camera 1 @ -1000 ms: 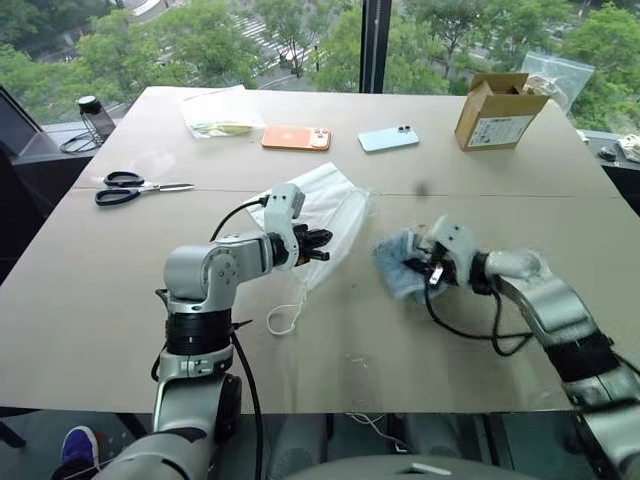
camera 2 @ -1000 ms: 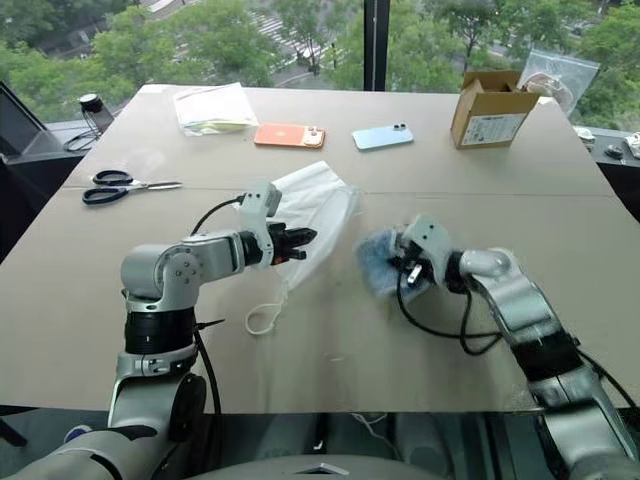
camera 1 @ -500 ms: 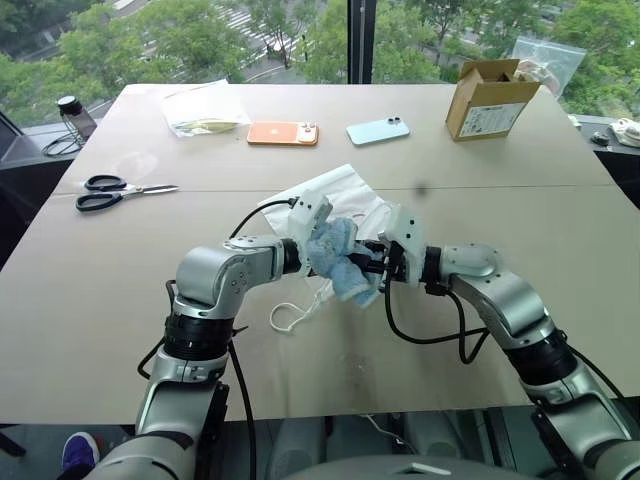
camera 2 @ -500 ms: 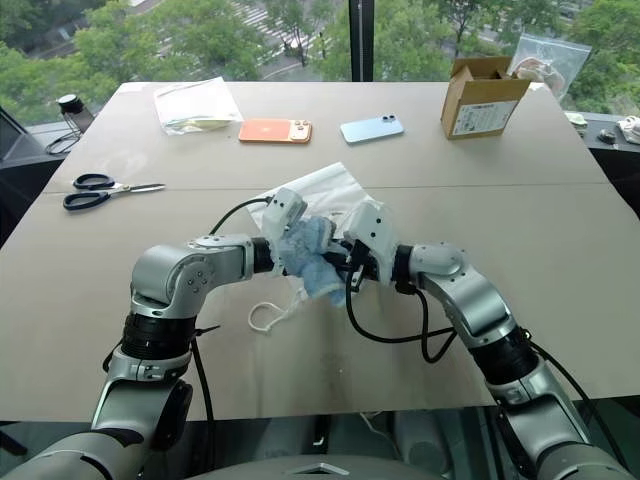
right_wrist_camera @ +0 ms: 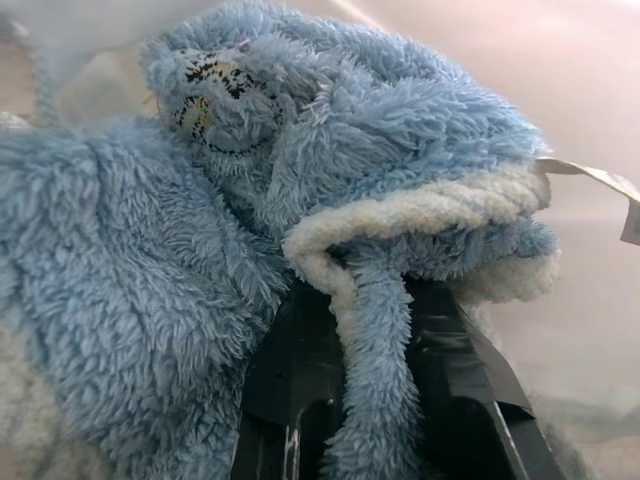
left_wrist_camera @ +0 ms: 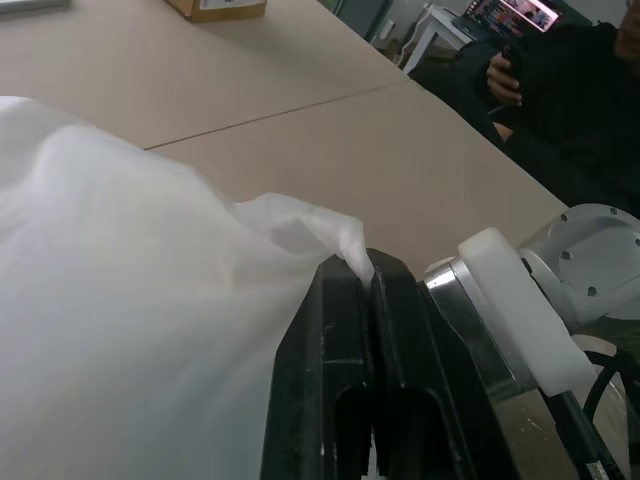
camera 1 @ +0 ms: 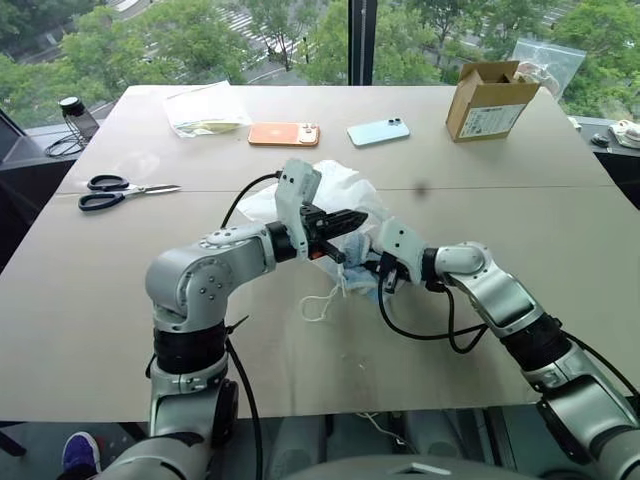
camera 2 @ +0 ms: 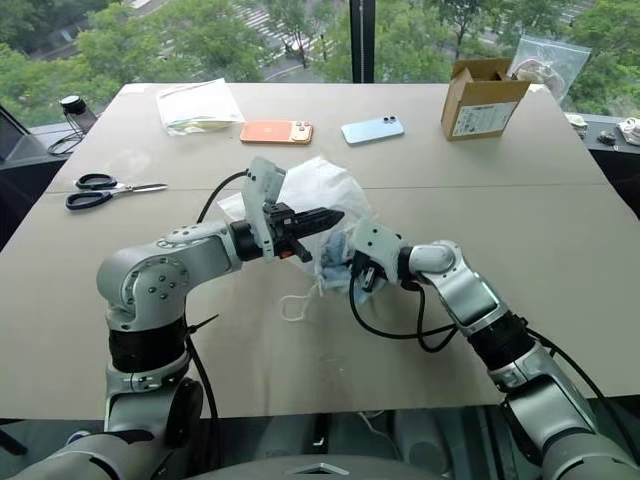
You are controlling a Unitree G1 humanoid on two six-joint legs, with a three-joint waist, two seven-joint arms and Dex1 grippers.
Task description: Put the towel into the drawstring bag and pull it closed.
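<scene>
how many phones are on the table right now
2. The orange phone lies at the table's far side, and the light-blue phone lies just to its right, apart from it. None seems hidden.

Scissors [camera 1: 127, 189], two phones [camera 1: 283, 134] [camera 1: 378, 131], cardboard box [camera 1: 487, 102] on table [camera 1: 560, 200]

The towel [right_wrist_camera: 330, 200] is deep-pile, fluffy blue cloth with a paler fleecy edge. The drawstring bag [left_wrist_camera: 120, 300] is thin, smooth, half-translucent white fabric, its cord [camera 1: 318, 308] a soft woven string. The table [camera 1: 500, 340] has a matt, tan, board-like top. The fingers [left_wrist_camera: 350, 380] of the left hand are glossy black plastic. At 1 o'clock from the bag, the box [camera 1: 488, 100] is plain brown cardboard. The scissors [camera 1: 125, 193] pair black plastic handles with bright metal blades.
</scene>
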